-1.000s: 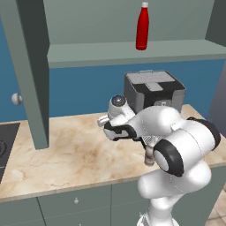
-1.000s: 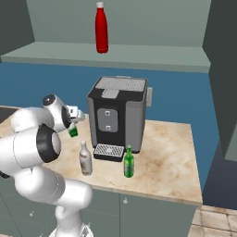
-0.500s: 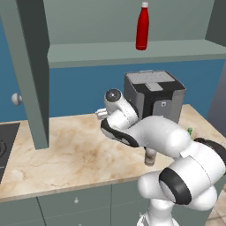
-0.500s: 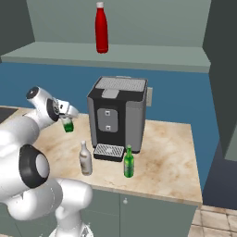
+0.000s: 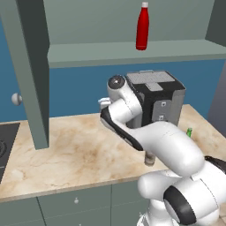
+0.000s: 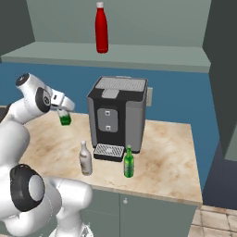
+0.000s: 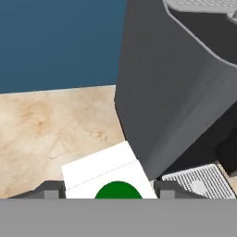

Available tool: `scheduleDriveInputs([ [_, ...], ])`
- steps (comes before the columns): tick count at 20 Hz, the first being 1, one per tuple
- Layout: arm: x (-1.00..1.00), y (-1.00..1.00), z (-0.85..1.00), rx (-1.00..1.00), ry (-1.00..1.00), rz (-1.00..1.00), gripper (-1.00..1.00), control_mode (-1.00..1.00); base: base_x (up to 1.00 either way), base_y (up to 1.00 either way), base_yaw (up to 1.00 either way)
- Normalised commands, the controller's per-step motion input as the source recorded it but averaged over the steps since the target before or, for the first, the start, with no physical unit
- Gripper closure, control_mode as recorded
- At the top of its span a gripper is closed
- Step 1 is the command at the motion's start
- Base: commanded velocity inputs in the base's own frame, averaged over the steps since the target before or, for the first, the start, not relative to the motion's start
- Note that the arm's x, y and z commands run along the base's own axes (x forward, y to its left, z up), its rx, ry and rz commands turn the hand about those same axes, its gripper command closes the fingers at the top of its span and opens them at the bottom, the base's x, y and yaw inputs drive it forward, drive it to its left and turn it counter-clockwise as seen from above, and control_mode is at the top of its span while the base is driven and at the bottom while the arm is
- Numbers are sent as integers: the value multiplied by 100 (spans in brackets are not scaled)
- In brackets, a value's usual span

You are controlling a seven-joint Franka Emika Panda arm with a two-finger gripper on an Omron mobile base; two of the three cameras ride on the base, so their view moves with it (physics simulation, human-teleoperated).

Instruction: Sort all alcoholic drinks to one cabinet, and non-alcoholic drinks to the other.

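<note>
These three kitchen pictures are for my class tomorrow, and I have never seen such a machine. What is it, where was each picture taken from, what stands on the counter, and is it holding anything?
It is a white robot arm in a computer-drawn kitchen. Two pictures come from cameras behind it, left and right; the third looks along its gripper. On the marble counter stand a dark coffee machine, a pale bottle and a green glass bottle. A red bottle stands on the open cabinet's shelf above. The gripper holds a small green-and-white carton in the air, off the counter.
</note>
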Motion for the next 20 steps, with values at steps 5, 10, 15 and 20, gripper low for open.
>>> scheduleDriveInputs([
  [5, -44, -16, 51, 2, -7, -4, 100, -100, 0, 0, 0],
  [10, -51, -13, 41, 0, -18, 0, 100, -100, 0, 0, 0],
  [15, -46, -17, 47, 0, -18, 2, 100, -100, 0, 0, 0],
  [20, -36, -21, 51, 4, -11, 7, 100, -100, 0, 0, 0],
])
